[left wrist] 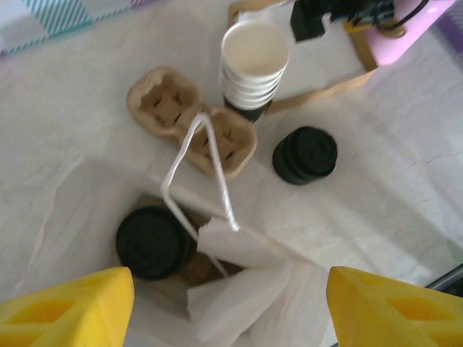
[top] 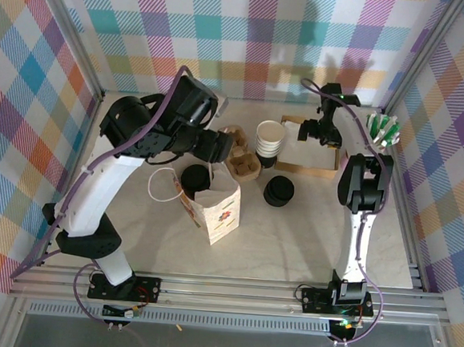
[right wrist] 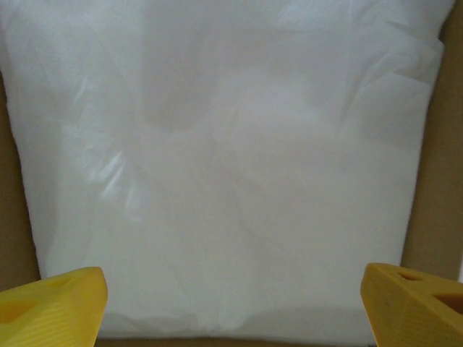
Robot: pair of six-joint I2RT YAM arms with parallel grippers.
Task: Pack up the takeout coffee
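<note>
The takeout coffee (left wrist: pixel 152 242), a cup under a round black lid, stands upright inside the open white paper bag (left wrist: pixel 87 195), at its left side. Crumpled white paper (left wrist: pixel 242 289) lies in the bag beside it. From above, the black lid (top: pixel 193 177) shows at the bag's (top: pixel 217 212) upper left. My left gripper (left wrist: pixel 231 311) hovers open above the bag's mouth, nothing between its yellow fingers (left wrist: pixel 69 307). My right gripper (right wrist: pixel 231 307) is open over a sheet of white paper (right wrist: pixel 224 159) in a cardboard tray, at the back right (top: pixel 312 131).
A stack of lidless white-rimmed cups (top: pixel 268 138) and a brown cardboard cup carrier (top: pixel 241 156) stand behind the bag. A low stack of black lids (top: pixel 279 191) sits to its right. The cardboard tray (top: pixel 329 161) and green-and-white items (top: pixel 382 129) are at the back right.
</note>
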